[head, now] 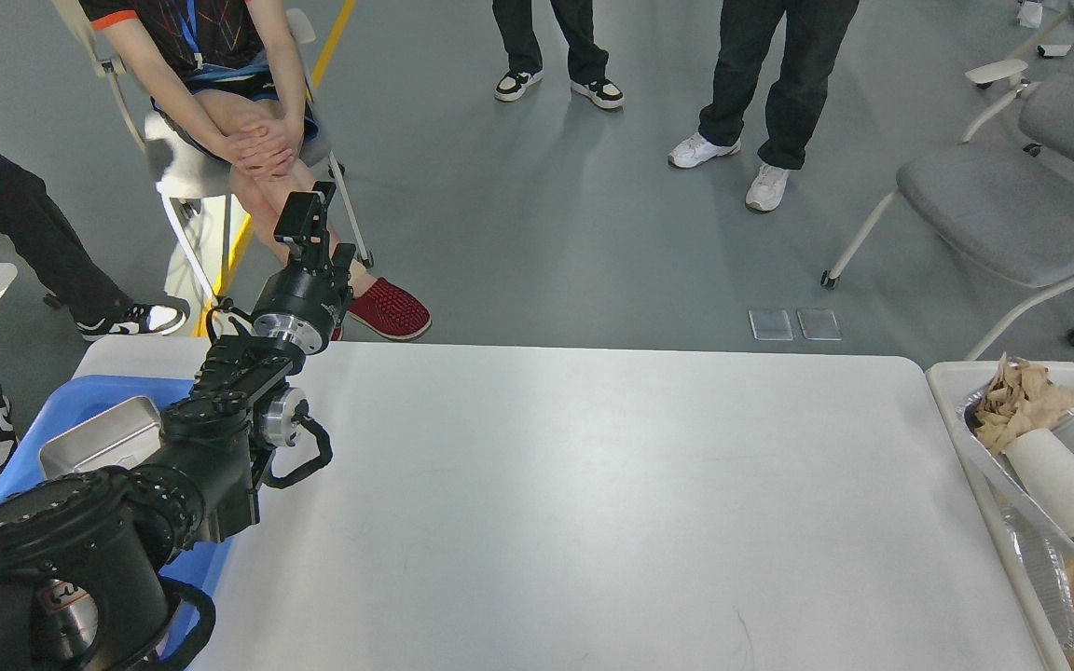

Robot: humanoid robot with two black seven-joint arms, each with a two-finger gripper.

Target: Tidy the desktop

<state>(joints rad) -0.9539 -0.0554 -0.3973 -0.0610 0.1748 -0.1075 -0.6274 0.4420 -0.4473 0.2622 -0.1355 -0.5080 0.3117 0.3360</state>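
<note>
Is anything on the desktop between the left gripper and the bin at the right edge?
Nothing visible. The left gripper is raised past the far left corner, and the desktop lies bare across to the off-white bin.

Bright, even overhead light: soft broad sheen on the desktop (593, 485) with no hard glare, faint diffuse shadows under the left arm (220, 438) and the far chairs (1012, 205), focus sharp throughout, slight wide-angle bowing at the left and right edges.
</note>
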